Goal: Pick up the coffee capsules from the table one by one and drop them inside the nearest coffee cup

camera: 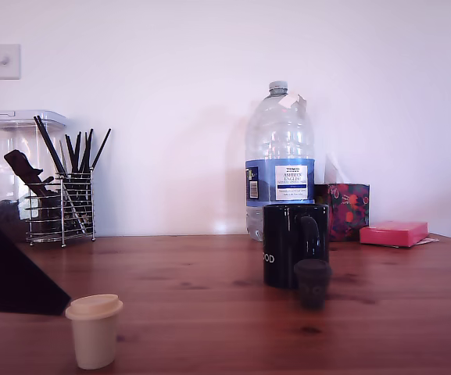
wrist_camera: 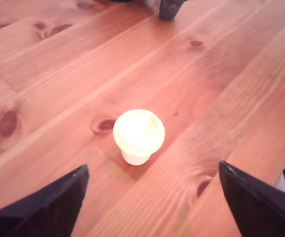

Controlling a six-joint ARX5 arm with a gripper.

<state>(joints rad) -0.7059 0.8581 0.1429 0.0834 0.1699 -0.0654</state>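
The cream coffee capsule (camera: pixel 94 330) stands rim-up on the wooden table (camera: pixel 209 312), near the front at the exterior view's left. In the wrist view that cream capsule (wrist_camera: pixel 138 136) lies just beyond the gap of my gripper (wrist_camera: pixel 153 167). The gripper is open and above the wood, with one dark finger (wrist_camera: pixel 58 197) on each side and nothing between them. The black capsule (camera: pixel 312 282) stands right in front of the glossy black coffee cup (camera: pixel 294 244), and shows far off in the wrist view as the black capsule (wrist_camera: pixel 171 7).
A dark part of my arm (camera: pixel 6 273) enters at the exterior view's left edge. Behind the cup stand a large water bottle (camera: pixel 280 160), a patterned tissue box (camera: pixel 346 209) and a pink box (camera: pixel 393 233). A wire rack of utensils (camera: pixel 62 205) is at the back left.
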